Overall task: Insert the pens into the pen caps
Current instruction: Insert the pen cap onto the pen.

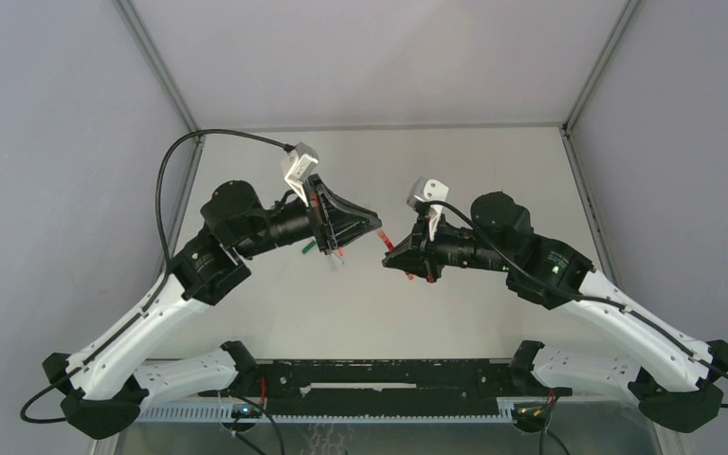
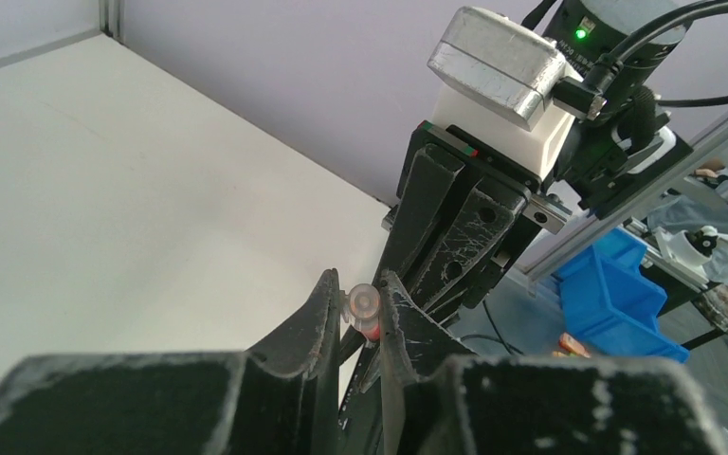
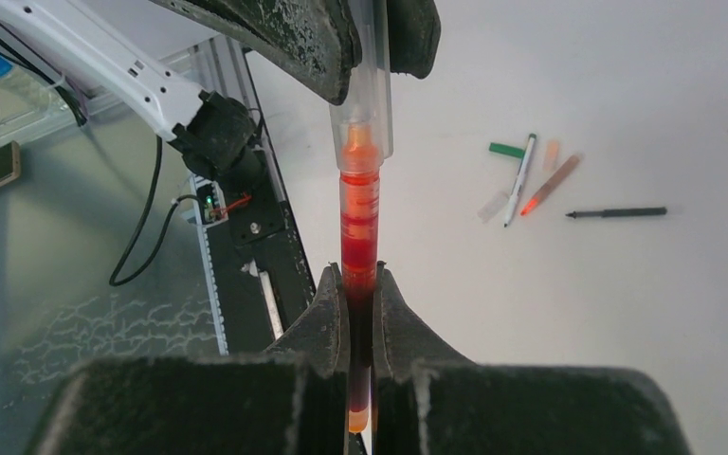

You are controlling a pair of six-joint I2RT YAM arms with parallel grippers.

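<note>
Two grippers meet mid-air over the table point(image 1: 474, 171). The right gripper point(image 3: 355, 280) is clamped on the barrel of a red pen point(image 3: 360, 223). The left gripper point(image 2: 358, 282) pinches a clear cap point(image 3: 372, 104), w/ the pen's orange tip inside the cap mouth. Seating prob. isn't finished: tip looks only partway in, tho hard to be sure.

Risks from here:
- Pen & cap axes a bit off, so a push jams or bows the pen instead of clicking home.
- Smooth barrel could slide back thru the right fingers under load, so the cap never locks.
- Cap is small & round. Too much side force and it may twist or pop out of the left fingers and drop among the loose items below.

On the tabletop, well apart from both grippers: green cap point(image 3: 507, 150), green pen point(image 3: 519, 180) w/ pale barrel, orange-red pen point(image 3: 550, 185), black pen point(image 3: 616, 212), plus two pale caps point(image 3: 493, 205) near them.

Surface is plain white, matte, flat. Room: grey-lilac walls point(image 1: 370, 57), aluminium corner posts point(image 1: 156, 62), blue bins point(image 2: 616, 284) beyond the table edge.
</note>
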